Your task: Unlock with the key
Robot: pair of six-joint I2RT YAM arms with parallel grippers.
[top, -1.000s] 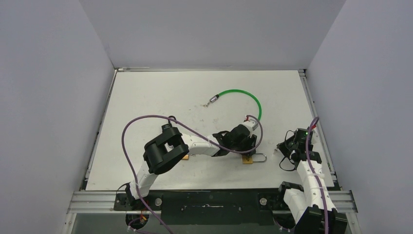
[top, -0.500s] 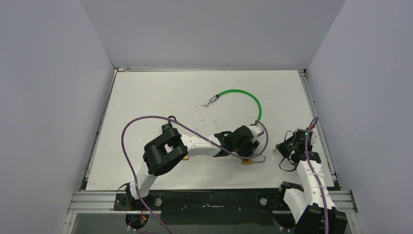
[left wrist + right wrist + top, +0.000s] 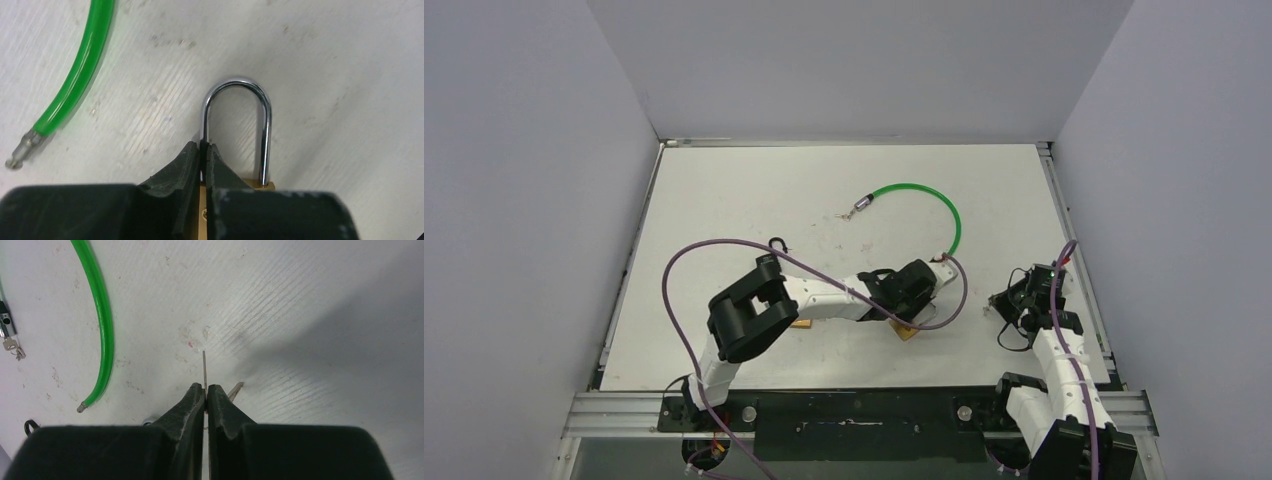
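A: Where is the padlock (image 3: 908, 332) found?
B: Near the front middle of the table (image 3: 724, 200). One leg of the shackle (image 3: 265, 135) is clenched by the left gripper (image 3: 203, 150); the brass body (image 3: 263, 186) is mostly hidden.
A: And the key (image 3: 204, 365)?
B: It is pinched by the right gripper (image 3: 206, 390); only a thin edge is seen.

Brass padlock body (image 3: 261, 185), chrome shackle (image 3: 236, 84), green cable (image 3: 924, 192), white table (image 3: 744, 200), purple wire (image 3: 686, 262)

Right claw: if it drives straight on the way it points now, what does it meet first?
The way looks free: ahead of the right claw and the key it pinches lies only bare table. The green cable curves off left. If it is angled down, the key tip would likely touch table first.
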